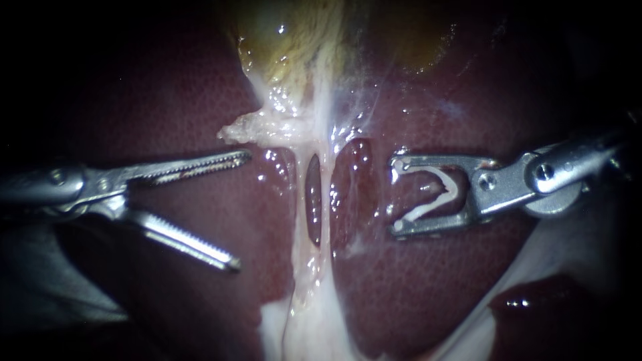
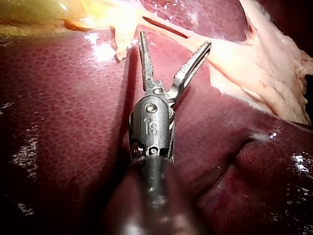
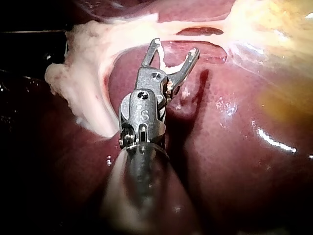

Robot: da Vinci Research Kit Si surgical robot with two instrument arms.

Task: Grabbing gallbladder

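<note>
The yellow-green gallbladder [image 1: 287, 40] lies at the top centre on the dark red liver [image 1: 428, 287]. Pale tissue runs down from its neck, splitting into two thin strands [image 1: 326, 200] with a dark slit between them. My left instrument [image 1: 241, 210] stands left of the strands, its toothed jaws wide open and empty, the upper jaw just under a ragged white flap [image 1: 244, 128]. My right instrument [image 1: 398, 196] stands right of the strands, holding an open white clip [image 1: 435, 194] between its jaws. The left wrist view shows the open jaws [image 2: 174, 40] short of the gallbladder [image 2: 29, 12].
Liver surface [image 2: 63, 122] fills most of every view. In the right wrist view a thick pale sheet of tissue [image 3: 83, 63] lies beside my right instrument [image 3: 176, 46], and the yellowish gallbladder [image 3: 279, 29] lies on its other side. A white patch [image 1: 314, 327] spreads at the bottom centre.
</note>
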